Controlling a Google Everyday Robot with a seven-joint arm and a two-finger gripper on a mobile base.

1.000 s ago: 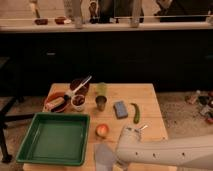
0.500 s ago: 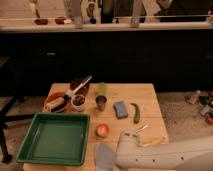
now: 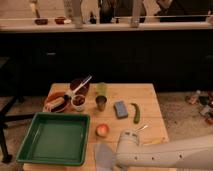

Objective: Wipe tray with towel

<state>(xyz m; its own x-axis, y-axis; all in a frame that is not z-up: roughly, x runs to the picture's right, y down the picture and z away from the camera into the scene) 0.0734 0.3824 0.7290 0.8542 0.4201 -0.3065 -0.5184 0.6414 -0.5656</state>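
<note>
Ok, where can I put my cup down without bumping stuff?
The tray is bare inside. The table is free at its far right corner, beyond the blue block and green vegetable. Crowded: bowls and cups at the back left, and the front, where the gripper sits by the towel.

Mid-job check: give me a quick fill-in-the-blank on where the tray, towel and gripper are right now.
1. The thin pale grey-blue cloth towel lies on the wooden ____, outside the large rectangular green plastic tray.
2. The gripper, at the end of the white arm, hangs right beside the ____.
3. The small thick blue rectangular block lies next to a curved ____ vegetable.
Missing words: table; towel; green.
</note>
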